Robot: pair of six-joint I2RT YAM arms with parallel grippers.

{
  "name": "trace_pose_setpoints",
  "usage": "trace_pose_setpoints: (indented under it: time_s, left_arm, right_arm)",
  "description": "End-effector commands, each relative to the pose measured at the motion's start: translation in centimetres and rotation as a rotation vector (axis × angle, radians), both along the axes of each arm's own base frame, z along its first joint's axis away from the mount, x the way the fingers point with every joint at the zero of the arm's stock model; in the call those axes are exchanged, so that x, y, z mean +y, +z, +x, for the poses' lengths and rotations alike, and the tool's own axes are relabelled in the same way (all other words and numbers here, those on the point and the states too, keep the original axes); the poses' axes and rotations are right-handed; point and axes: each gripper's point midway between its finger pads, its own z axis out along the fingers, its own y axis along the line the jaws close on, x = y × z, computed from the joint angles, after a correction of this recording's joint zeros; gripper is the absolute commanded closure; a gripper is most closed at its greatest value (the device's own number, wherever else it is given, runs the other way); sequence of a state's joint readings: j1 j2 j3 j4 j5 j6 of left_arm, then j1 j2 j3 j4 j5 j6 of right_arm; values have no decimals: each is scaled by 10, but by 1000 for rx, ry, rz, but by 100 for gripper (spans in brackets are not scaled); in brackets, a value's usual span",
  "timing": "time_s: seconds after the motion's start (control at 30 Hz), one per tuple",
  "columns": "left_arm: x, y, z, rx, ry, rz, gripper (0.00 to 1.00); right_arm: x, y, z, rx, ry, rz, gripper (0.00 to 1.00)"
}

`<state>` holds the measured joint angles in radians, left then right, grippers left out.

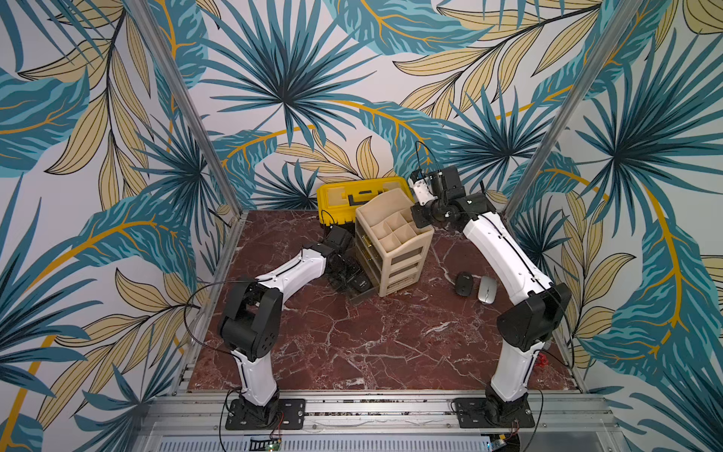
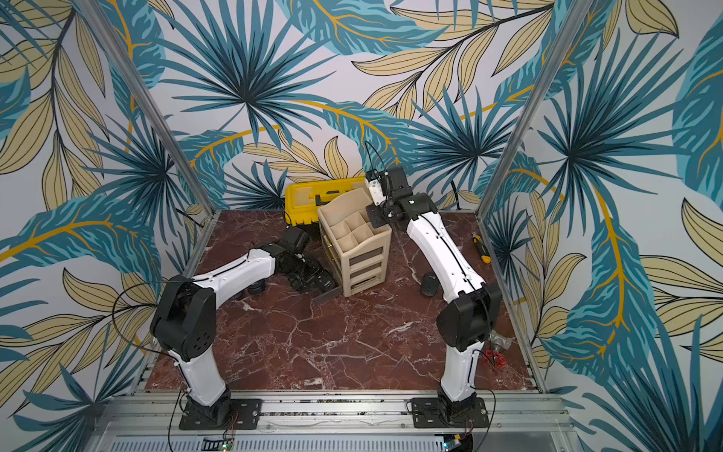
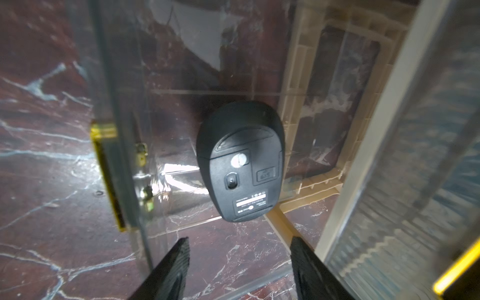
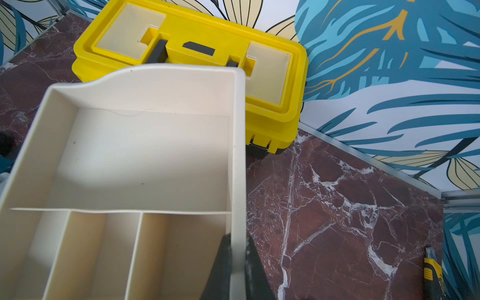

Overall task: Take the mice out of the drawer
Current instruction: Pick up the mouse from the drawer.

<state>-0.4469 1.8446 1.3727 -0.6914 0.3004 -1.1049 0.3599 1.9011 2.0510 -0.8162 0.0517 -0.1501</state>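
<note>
A black mouse [image 3: 240,161] lies underside up in the clear drawer [image 3: 166,124], which is pulled out of the bottom of the beige organizer [image 1: 395,242]. My left gripper [image 3: 239,239] is open over the drawer, fingertips just short of the mouse and touching nothing. In both top views it reaches into the drawer [image 1: 360,291] from the left. My right gripper [image 4: 238,237] is shut on the organizer's [image 4: 130,145] top side wall. A black mouse [image 1: 464,283] and a silver mouse [image 1: 487,289] lie side by side on the marble to the right of the organizer.
A yellow toolbox [image 1: 352,195] stands right behind the organizer against the back wall. A yellow-and-black utility knife [image 2: 481,250] lies near the right wall. The drawer's gold handle [image 3: 104,166] faces the left arm. A small red object [image 2: 493,358] sits by the right arm's base.
</note>
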Motion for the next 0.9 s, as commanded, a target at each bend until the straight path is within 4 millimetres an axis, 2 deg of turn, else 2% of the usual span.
trace_pose_setpoints:
  time_s: [0.0, 0.17, 0.33, 0.7, 0.87]
  left_arm:
    - [1, -12, -1, 68, 38, 38, 35]
    - [1, -16, 12, 48, 70, 49, 35]
    - [-1, -28, 13, 90, 76, 49, 35]
    - [16, -43, 15, 82, 162, 127, 31]
    - [14, -59, 14, 121, 154, 149, 29]
  right_arm:
    - [-11, -61, -8, 152, -15, -103, 100]
    - [-8, -65, -10, 160, -7, -84, 100]
    - [-8, -67, -11, 164, -4, -81, 100]
    - [-5, -66, -11, 161, 5, -66, 100]
    - [-4, -62, -11, 154, 8, -59, 100]
